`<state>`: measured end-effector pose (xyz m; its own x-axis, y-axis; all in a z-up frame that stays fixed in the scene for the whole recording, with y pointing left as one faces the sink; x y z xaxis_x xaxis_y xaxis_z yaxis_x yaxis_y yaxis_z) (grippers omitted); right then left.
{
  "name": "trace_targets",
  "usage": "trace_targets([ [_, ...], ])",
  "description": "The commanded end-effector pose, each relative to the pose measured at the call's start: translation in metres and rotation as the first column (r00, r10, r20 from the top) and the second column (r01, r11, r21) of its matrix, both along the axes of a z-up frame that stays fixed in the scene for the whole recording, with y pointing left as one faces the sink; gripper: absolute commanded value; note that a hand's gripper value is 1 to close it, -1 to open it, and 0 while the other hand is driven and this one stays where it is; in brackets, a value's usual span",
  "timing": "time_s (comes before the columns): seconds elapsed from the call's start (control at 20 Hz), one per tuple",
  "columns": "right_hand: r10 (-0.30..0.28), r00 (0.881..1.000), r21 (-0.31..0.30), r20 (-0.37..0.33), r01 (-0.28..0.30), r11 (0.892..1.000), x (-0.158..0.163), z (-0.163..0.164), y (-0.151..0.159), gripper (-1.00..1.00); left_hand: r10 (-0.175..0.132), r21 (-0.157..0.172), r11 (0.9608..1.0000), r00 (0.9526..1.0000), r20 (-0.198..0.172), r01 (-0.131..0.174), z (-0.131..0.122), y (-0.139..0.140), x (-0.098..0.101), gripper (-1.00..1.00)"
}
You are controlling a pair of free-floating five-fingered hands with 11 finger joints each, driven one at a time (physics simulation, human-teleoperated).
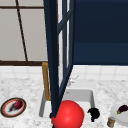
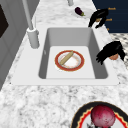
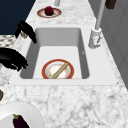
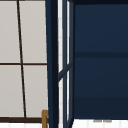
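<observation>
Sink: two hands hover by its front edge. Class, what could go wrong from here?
1. The stick lies loose across the plate in the sink; tilting the plate could roll it off.
2. The open door juts out above the sink; the left hand or the right hand might strike it if raised.
</observation>
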<state>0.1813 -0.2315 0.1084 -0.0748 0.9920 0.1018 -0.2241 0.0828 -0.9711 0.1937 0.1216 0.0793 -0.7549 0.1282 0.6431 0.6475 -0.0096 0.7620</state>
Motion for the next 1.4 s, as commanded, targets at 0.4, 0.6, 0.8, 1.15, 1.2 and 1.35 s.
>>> trace_targets([
  [0.4,0.0,1.0,0.0,0.0,0.0,1.0,0.0,0.0,0.0,0.0,-0.021,0.076,0.9971,0.9542,0.299,-0.002,0.025,-0.004,-0.052,1.0],
  [0.6,0.0,1.0,0.0,0.0,0.0,1.0,0.0,0.0,0.0,0.0,-0.013,0.046,0.9989,0.9827,0.185,0.004,0.052,0.002,-0.042,1.0],
  [0.8,0.0,1.0,0.0,0.0,0.0,1.0,0.0,0.0,0.0,0.0,-0.021,0.059,0.9982,0.9828,0.184,0.011,0.073,0.0,-0.05,1.0],
  [1.15,0.0,1.0,0.0,0.0,0.0,1.0,0.0,0.0,0.0,0.0,-0.008,0.064,0.9979,0.971,0.239,-0.007,0.128,0.02,-0.056,1.0],
  [1.2,0.0,1.0,0.0,0.0,0.0,1.0,0.0,0.0,0.0,0.0,0.005,0.066,0.9976,0.9735,0.229,-0.021,0.136,0.028,-0.054,1.0],
  [1.35,0.0,1.0,0.0,0.0,0.0,1.0,0.0,0.0,0.0,0.0,0.02,0.064,0.9973,0.9727,0.231,-0.036,0.151,0.051,-0.057,1.0],
])
